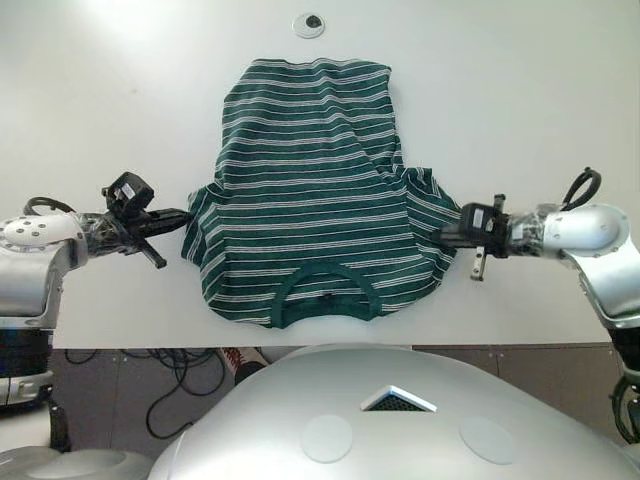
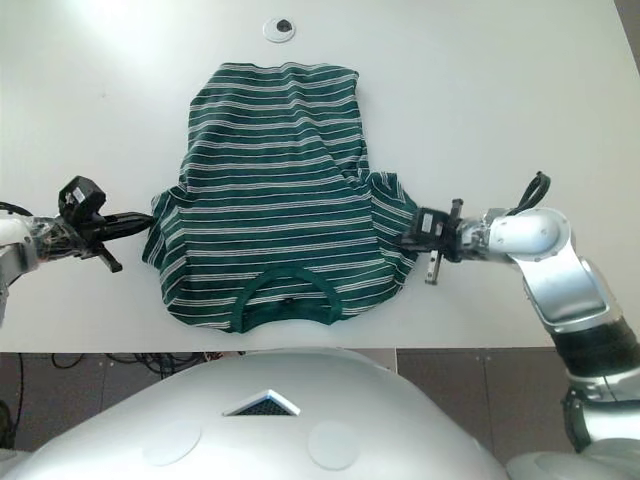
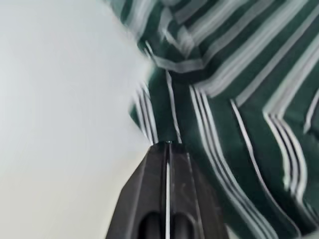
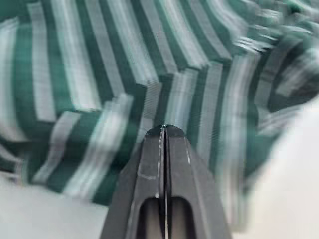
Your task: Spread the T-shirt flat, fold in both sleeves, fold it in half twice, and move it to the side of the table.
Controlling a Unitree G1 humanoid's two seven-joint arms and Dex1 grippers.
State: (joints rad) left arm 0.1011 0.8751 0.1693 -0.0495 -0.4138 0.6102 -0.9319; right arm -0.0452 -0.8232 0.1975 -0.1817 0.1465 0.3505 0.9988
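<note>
Judging from the left eye view, the spreading step looks nearly done and sleeve folding has not begun. The T-shirt point(image 1: 310, 180) is laid on the white tabletop point(image 1: 120, 100), with the collar point(image 1: 325, 269) at the near edge and the hem toward a small round disc point(image 1: 309, 25) at the far side. The body is mostly flat. Creases are noted toward the right sleeve point(image 1: 425, 200), which sits bunched, while the left sleeve point(image 1: 205, 235) lies smoother. The left gripper point(image 1: 183, 216) is held at the left sleeve's outer edge and the right gripper point(image 1: 441, 236) at the right sleeve's edge.

Right eye view: the same layout is confirmed, with one gripper on each side of the shirt at sleeve height.

Left wrist view: the two fingers are pressed together, tip just at the shirt's border. No cloth is seen between them.

Right wrist view: the fingers are likewise closed, tip over striped fabric. Whether cloth is pinched cannot be told.

Next move, as judged: the right-side creases should be smoothed outward. The fingers would then be opened, a sleeve edge pinched, and the sleeve carried inward over the body.
</note>
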